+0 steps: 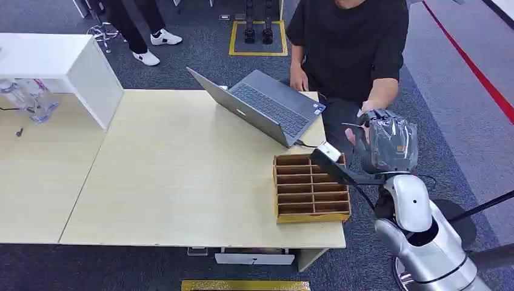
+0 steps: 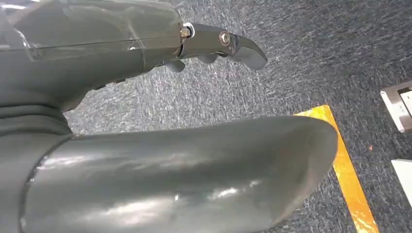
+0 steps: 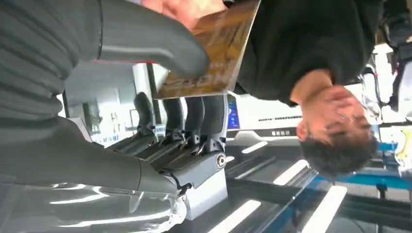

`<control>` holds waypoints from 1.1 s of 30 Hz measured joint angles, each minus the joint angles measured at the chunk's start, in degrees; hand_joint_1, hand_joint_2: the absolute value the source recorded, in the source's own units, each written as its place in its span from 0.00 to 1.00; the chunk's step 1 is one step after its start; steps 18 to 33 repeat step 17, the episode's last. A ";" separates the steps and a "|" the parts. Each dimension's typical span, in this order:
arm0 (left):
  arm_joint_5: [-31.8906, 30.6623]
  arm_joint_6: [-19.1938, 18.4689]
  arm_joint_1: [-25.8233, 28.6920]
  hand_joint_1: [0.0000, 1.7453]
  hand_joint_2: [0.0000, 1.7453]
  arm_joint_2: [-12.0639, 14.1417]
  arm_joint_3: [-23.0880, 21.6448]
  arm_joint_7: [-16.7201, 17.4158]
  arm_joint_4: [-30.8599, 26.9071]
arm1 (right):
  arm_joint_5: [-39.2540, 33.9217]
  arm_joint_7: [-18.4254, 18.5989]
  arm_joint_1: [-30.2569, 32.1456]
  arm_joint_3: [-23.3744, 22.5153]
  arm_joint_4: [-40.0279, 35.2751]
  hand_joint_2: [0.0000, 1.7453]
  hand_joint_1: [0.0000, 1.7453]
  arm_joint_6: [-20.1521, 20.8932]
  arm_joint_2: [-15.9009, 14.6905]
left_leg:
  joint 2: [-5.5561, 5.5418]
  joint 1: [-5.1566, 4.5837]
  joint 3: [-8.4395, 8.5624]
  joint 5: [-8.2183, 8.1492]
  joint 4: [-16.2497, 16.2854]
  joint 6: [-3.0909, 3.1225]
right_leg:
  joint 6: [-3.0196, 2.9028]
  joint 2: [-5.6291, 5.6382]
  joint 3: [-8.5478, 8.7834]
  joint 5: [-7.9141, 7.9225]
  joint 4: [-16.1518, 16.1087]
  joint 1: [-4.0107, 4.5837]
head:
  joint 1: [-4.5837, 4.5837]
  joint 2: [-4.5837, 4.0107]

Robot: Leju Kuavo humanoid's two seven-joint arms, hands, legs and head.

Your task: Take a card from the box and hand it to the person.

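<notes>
- Golden-brown and glossy, the card [image 3: 214,53] sits pinched in your right hand [image 3: 160,73]: the thick grey thumb presses one face, the dark fingers [image 3: 194,116] back the other.
- It's a thin, flat rectangle with pale lettering, too blurred to read. In the right wrist view its long axis runs away from the hand toward the person's hand [image 3: 182,9], which touches the card's far end.
- From the head view, your right hand [image 1: 388,142] is raised just past the table's right edge, wrapped in a clear crinkled plastic cover, right up against the person's hand [image 1: 357,124]. You can't make out the card itself from here.
- The person [image 1: 351,42] in the black short-sleeved shirt sits at the table's far right corner.
- The box [image 1: 310,189], brown cardboard, lies on the pale wooden table [image 1: 182,176] near its right front corner, split by thin partitions into two columns of narrow slots. Those slots look empty.
- A grey open laptop [image 1: 260,106] rests behind the box, near the person.
- Your left hand [image 2: 160,160] hangs over grey carpet with a yellow tape strip [image 2: 347,174]; smooth grey thumb and dark fingers [image 2: 228,43] apart, nothing between them.
</notes>
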 joint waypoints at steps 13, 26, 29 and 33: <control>-0.02 -0.04 -0.05 0.00 0.00 -0.22 -0.98 0.13 0.00 | -1.66 0.59 -0.29 -1.14 6.18 1.00 0.69 -0.96 -1.38 | 0.00 0.00 0.00 0.00 0.00 0.00 | 0.00 0.00 0.00 0.00 0.00 0.00 | 0.04 0.00; -0.02 -0.04 -0.07 0.00 0.00 -0.22 -1.29 0.13 0.00 | -1.68 0.72 -0.28 -1.14 7.06 1.00 0.25 -0.87 -1.55 | 0.00 0.00 0.00 0.00 0.00 0.00 | 0.00 0.00 0.00 0.00 0.00 0.00 | 0.00 0.00; -0.02 -0.04 -0.07 0.00 0.00 -0.22 -1.29 0.13 0.00 | -1.68 0.72 -0.28 -1.14 7.06 1.00 0.25 -0.87 -1.55 | 0.00 0.00 0.00 0.00 0.00 0.00 | 0.00 0.00 0.00 0.00 0.00 0.00 | 0.00 0.00; -0.02 -0.04 -0.07 0.00 0.00 -0.22 -1.29 0.13 0.00 | -1.68 0.72 -0.28 -1.14 7.06 1.00 0.25 -0.87 -1.55 | 0.00 0.00 0.00 0.00 0.00 0.00 | 0.00 0.00 0.00 0.00 0.00 0.00 | 0.00 0.00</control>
